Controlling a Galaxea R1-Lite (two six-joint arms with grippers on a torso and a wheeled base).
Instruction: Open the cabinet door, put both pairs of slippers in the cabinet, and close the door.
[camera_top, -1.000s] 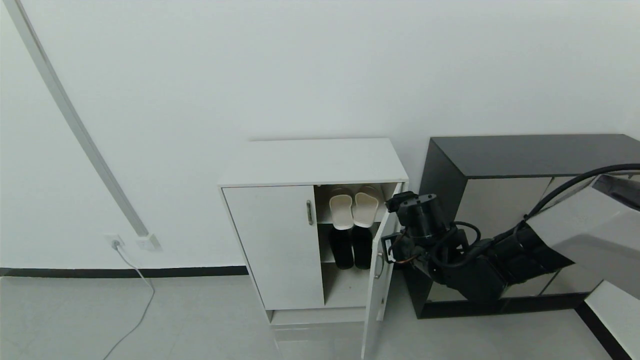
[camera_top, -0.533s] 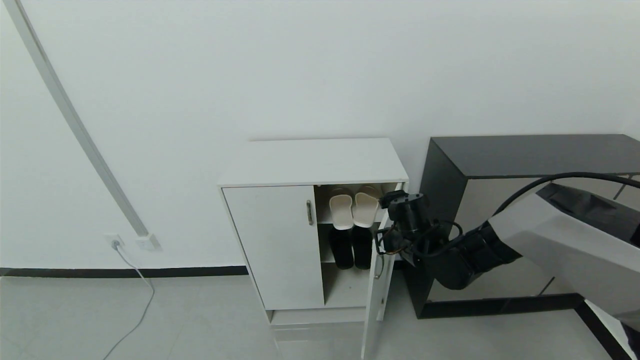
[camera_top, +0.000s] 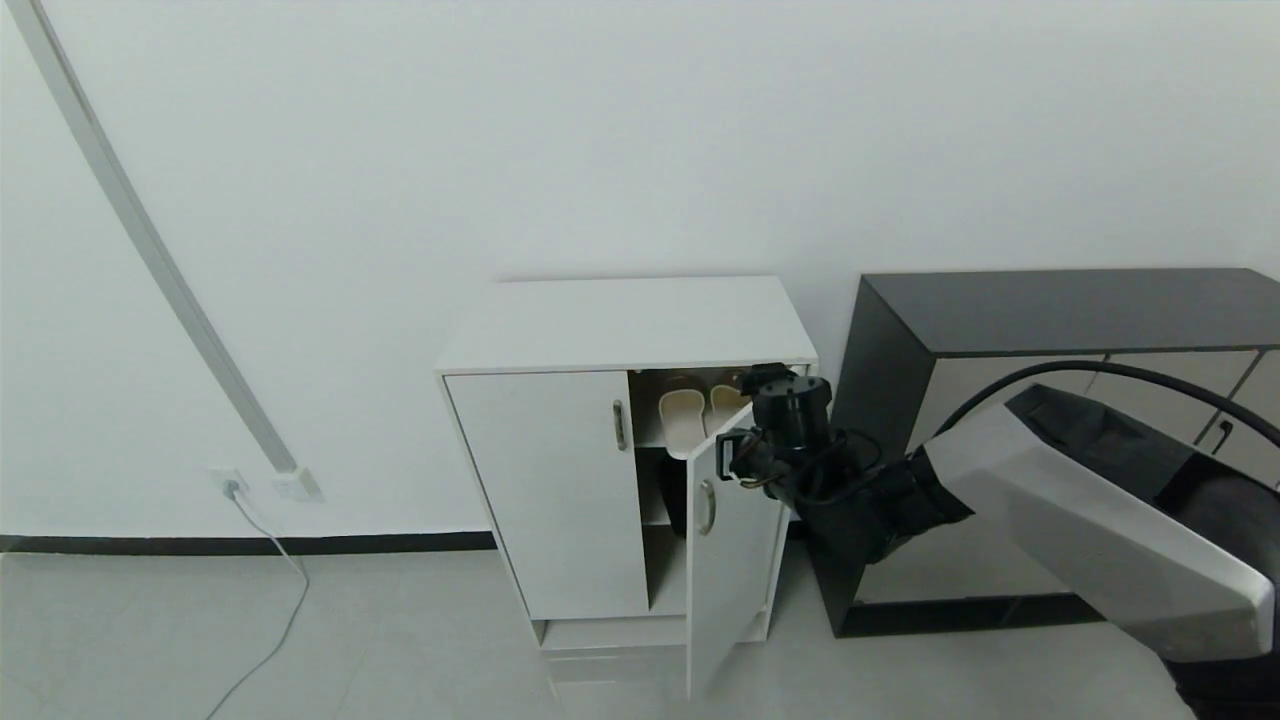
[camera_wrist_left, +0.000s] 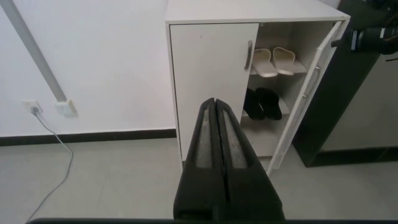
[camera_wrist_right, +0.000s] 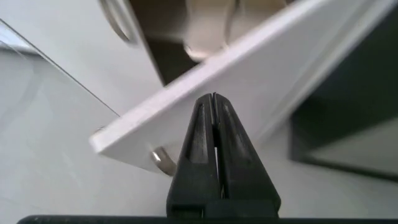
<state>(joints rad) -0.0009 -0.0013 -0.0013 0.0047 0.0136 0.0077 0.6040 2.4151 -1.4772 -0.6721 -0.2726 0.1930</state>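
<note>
Right gripper (camera_wrist_right: 214, 99) — fingers pressed together, tip at white right-hand cabinet door (camera_top: 728, 545) | door half-shut | cream slippers (camera_top: 683, 412) upper shelf, black slippers (camera_wrist_left: 262, 103) below | left gripper (camera_wrist_left: 214, 102) closed — apart from white cabinet (camera_top: 620, 320)

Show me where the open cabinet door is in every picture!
Head view: the door hangs half open at the white cabinet's right side.
Left wrist view: the door stands edge-on beside the shelved slippers.
Right wrist view: the door slants just past the right gripper.
Shared landmark: its metal handle.
</note>
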